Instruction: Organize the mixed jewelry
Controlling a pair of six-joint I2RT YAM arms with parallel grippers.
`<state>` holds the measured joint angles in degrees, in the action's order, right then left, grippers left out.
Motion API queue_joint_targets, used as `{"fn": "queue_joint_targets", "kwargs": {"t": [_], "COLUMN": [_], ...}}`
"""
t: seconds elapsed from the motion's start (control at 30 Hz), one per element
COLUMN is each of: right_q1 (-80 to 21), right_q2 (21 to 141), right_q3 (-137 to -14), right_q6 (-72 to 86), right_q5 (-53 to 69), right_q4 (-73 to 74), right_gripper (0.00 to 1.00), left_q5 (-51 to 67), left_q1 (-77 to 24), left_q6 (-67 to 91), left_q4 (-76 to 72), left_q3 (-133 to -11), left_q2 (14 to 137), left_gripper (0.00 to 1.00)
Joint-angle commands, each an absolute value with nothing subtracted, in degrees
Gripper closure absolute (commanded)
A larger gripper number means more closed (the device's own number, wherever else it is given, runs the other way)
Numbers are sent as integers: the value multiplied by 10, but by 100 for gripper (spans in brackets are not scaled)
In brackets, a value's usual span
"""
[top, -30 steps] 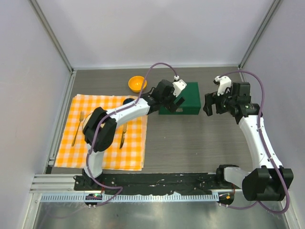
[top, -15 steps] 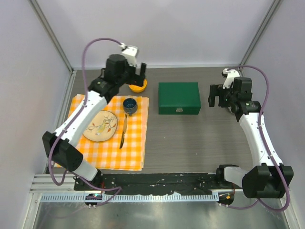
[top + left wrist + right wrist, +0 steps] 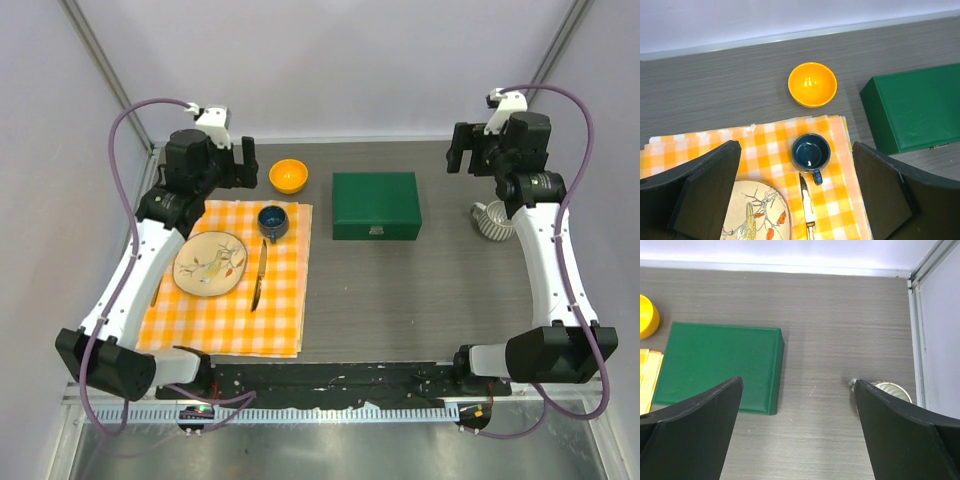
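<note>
No mixed jewelry shows in any view. A closed green box (image 3: 375, 205) lies at the table's middle, also seen in the left wrist view (image 3: 917, 107) and the right wrist view (image 3: 715, 365). My left gripper (image 3: 236, 164) hangs high at the back left, open and empty, above the checked cloth (image 3: 760, 145); its midpoint (image 3: 795, 200) lies over the cloth's back edge. My right gripper (image 3: 468, 155) hangs high at the back right, open and empty (image 3: 797, 435), over bare table between the box and a silvery ribbed cup (image 3: 892, 389).
On the orange checked cloth (image 3: 270, 310) lie a patterned plate (image 3: 209, 263), a dark blue cup (image 3: 272, 221), a knife (image 3: 257, 280) and a fork (image 3: 156, 290). An orange bowl (image 3: 288, 175) sits behind it. The silvery ribbed cup (image 3: 490, 222) stands near the right wall.
My left arm has swung from over the green box to the back left, uncovering the plate and cup. The right arm has lifted back toward the far right corner.
</note>
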<state>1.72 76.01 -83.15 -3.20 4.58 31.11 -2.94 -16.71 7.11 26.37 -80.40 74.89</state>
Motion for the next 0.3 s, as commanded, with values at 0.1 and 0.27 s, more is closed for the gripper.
{"fn": "queue_joint_targets", "kwargs": {"t": [0.1,0.27], "right_q1": [18,18], "right_q2": [740,730], "right_q3": [-876,-869], "right_q6": [-20,-19], "right_q5": [29,32], "right_q4": [289,296], "right_gripper": [0,0], "left_q5": [-22,-8], "left_q1": [-135,-122], "left_q6": [94,113], "left_q4": [214,211], "left_q3": [-787,-774], "left_q2": [694,695], "left_gripper": [0,0]}}
